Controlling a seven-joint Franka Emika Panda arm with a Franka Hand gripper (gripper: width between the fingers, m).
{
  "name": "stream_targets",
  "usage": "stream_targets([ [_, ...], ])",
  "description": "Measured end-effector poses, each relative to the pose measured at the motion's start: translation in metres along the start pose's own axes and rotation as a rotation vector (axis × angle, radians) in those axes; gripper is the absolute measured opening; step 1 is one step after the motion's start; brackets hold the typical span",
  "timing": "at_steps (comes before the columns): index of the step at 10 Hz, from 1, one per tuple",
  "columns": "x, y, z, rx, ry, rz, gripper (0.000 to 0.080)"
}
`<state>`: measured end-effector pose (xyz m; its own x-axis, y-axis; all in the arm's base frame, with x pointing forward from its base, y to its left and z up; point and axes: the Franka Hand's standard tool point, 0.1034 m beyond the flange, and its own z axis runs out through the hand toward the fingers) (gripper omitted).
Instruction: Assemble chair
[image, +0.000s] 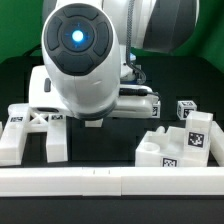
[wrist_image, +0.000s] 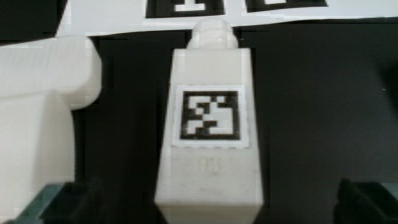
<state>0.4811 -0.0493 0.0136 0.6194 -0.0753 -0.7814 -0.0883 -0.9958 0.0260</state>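
In the wrist view a long white chair leg (wrist_image: 210, 120) lies on the black table, with a square tag on its upper face and a small peg (wrist_image: 210, 35) at its far end. My gripper (wrist_image: 205, 210) is open and straddles the leg's near end. Its dark fingertips (wrist_image: 45, 205) stand well clear of the leg on both sides, touching nothing. A second chunky white piece (wrist_image: 45, 85) lies beside the leg. In the exterior view the arm's round body (image: 85, 60) hides the gripper and that leg.
An X-braced white frame (image: 28, 132) and another leg-like piece (image: 55, 142) lie at the exterior view's left. A stepped white block (image: 185, 140) and small tagged cubes (image: 185, 108) sit at its right. The long white border rail (image: 110, 182) runs along the front. The marker board (wrist_image: 214, 8) lies beyond the leg's peg.
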Motion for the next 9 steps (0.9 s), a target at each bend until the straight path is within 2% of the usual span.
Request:
stream_targets([
  [1,0.001,0.0,0.004,-0.001,-0.008,0.001,0.0649],
  [3,-0.001,0.002,0.014,0.0,-0.024,0.002,0.0385],
  [4,-0.002,0.002,0.016,0.0,-0.03,0.003,0.0288],
  [7,-0.002,0.001,0.016,0.0,-0.029,0.003,0.0288],
  [9,-0.008,-0.001,0.003,0.001,-0.026,-0.002,0.0288],
])
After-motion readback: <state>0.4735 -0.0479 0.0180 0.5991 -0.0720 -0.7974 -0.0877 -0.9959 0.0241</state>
